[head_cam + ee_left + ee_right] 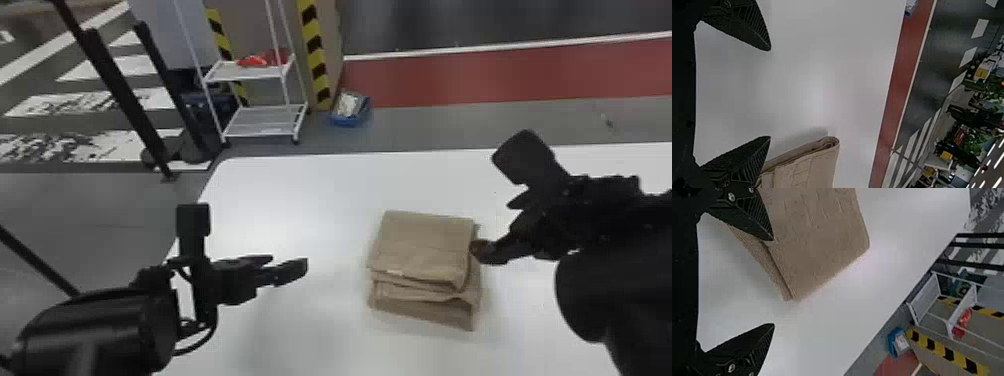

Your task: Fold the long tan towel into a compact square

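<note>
On the flat white bench [310, 195], the folded tan cloth towel [425, 245] sits right of centre, lower layers protruding. The black two-fingered left gripper [770, 93] and right gripper [773, 282] have wide jaws. Folding seems nearly finished; squaring the edges likely comes next.

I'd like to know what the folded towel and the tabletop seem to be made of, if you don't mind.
The tan towel looks like soft, matte woven cloth, likely cotton, judging by its thick, rounded folds. The tabletop seems smooth white laminate or painted board, with a faint sheen.
</note>
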